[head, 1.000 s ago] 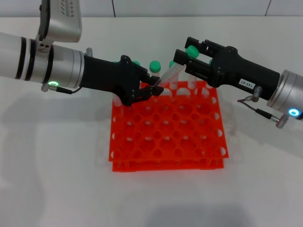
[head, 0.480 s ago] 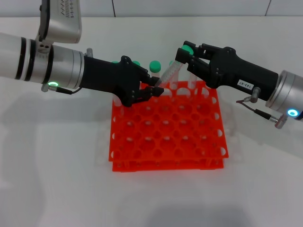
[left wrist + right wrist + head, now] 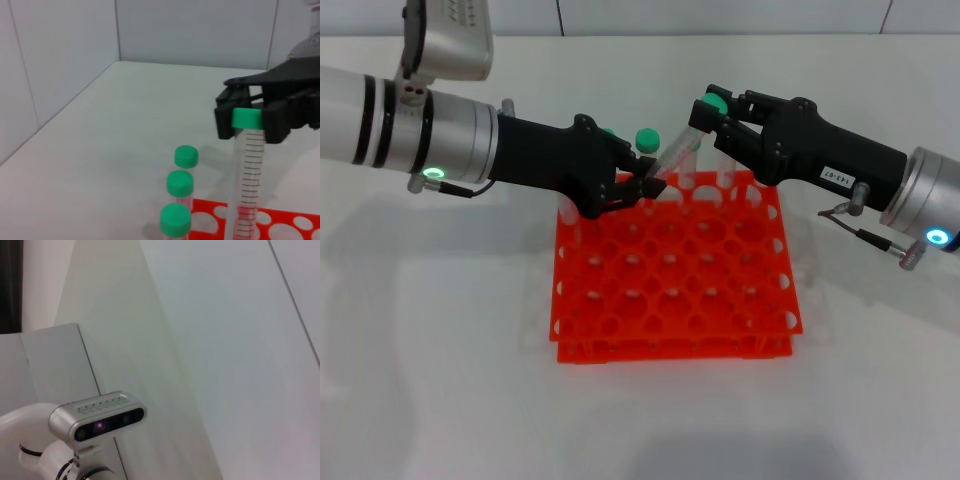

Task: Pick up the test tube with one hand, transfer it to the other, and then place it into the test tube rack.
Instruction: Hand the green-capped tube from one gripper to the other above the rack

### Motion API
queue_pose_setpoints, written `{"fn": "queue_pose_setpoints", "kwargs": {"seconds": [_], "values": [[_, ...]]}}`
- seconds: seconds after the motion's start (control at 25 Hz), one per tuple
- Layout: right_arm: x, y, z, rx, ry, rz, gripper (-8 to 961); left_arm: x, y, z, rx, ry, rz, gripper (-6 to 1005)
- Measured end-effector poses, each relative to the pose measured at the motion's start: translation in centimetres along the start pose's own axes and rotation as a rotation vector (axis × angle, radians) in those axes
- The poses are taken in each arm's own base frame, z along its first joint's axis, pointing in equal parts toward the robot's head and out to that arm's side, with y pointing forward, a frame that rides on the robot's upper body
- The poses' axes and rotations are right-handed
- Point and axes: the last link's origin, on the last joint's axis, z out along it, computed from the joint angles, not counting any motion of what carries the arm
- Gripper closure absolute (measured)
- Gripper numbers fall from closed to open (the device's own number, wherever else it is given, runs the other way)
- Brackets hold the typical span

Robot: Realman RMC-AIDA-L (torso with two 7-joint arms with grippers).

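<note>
1. White tabletop (image 3: 440, 380) and pale wall panels make up the setting; everything below is placed relative to the test tube rack.
2. Test tube rack (image 3: 670, 290): a bright orange-red two-tier grid lying flat, mid-table. Most of its holes are empty.
3. Left gripper (image 3: 645, 186), unlabelled and black on a thick silver arm, reaches over the rack's far-left corner. Its fingers are pinched on the lower end of the test tube.
4. Right gripper (image 3: 705, 108), black with a small white label and a thin dangling cable, comes in above the rack's far edge. In the left wrist view its fingers (image 3: 274, 122) bracket the cap end of the tube. They look closed on it, so both claws appear to hold the tube at once, mid-handover.
5. Test tube (image 3: 678, 152): held tilted in the air over the rack's far edge, cap uppermost, not yet in any hole.
6. Other green-capped tubes (image 3: 179, 184) stand by the rack's far-left corner.
7. Handling, as a judgement: the tube should be light, stiff and smooth-walled, so it may slip or swing under a loose pinch. Hold just below the ridged cap, keeping the lower length free to enter a hole.
</note>
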Motion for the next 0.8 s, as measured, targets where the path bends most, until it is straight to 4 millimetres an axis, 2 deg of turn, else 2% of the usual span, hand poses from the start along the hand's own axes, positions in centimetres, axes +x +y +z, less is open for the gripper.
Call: {"fn": "queue_pose_setpoints", "kwargs": {"seconds": [0.4, 0.64, 0.8], "values": [[0.2, 0.1, -0.1, -0.003, 0.003, 0.001, 698, 0.4, 0.0, 0.0, 0.023, 0.008, -0.066, 769], [0.1, 0.2, -0.1, -0.006, 0.001, 0.000, 698, 0.4, 0.1, -0.1, 0.018, -0.004, -0.087, 526], [0.1, 0.2, -0.1, -0.009, -0.001, -0.001, 698, 0.9, 0.4, -1.1, 0.018, -0.010, -0.088, 371]]}}
